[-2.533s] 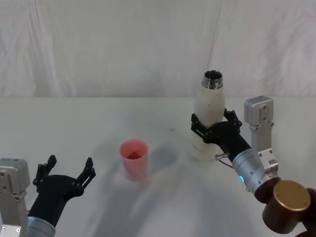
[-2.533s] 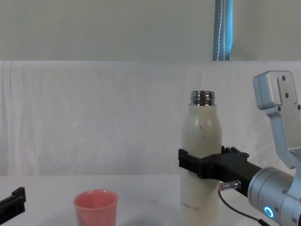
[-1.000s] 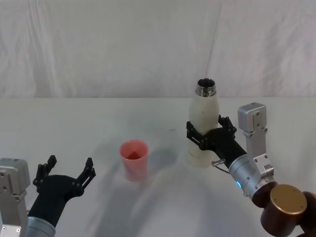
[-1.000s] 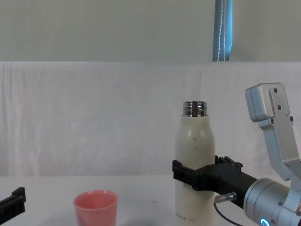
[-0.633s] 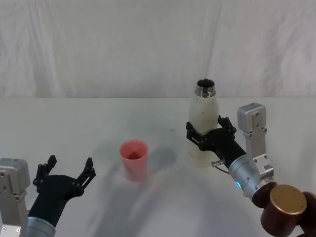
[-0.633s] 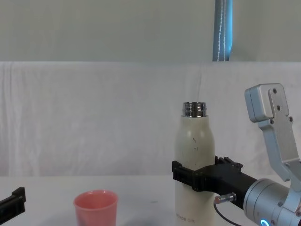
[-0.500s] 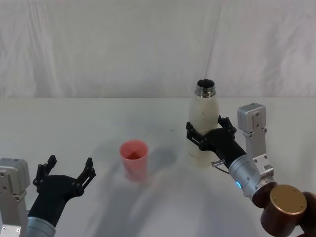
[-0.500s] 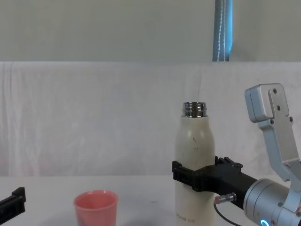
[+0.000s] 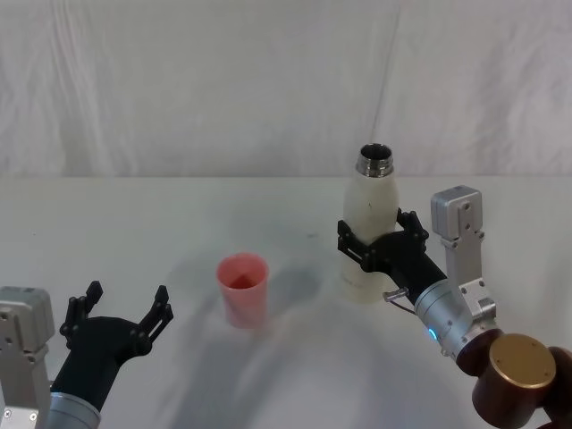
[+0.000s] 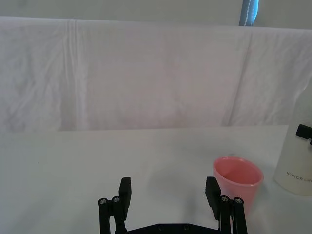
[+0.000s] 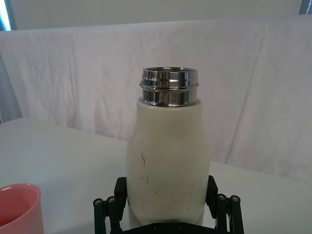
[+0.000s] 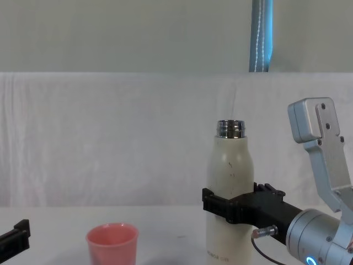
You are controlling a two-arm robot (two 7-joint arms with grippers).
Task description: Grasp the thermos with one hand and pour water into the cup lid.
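Head view first: my right gripper (image 9: pixel 379 241) is open around the thermos (image 9: pixel 369 223) about mid-body, fingers on both sides. I reckon that low-ish position is deliberate, since it leaves the steel neck free and would give me leverage to tip it. The bottle is upright with its mouth open, sitting at roughly 3 o'clock from the cup lid (image 9: pixel 243 289), well apart from it.

The pink cup lid stands upright on the desk (image 9: pixel 179 223), rim up, ready to catch water. There's plenty of bare desk between the two, so I'd guess I have to carry the bottle over toward 9 o'clock before tilting.

My left gripper (image 9: pixel 118 315) is parked with fingers spread, near the desk's front edge at about 8 o'clock from the cup lid, holding nothing.
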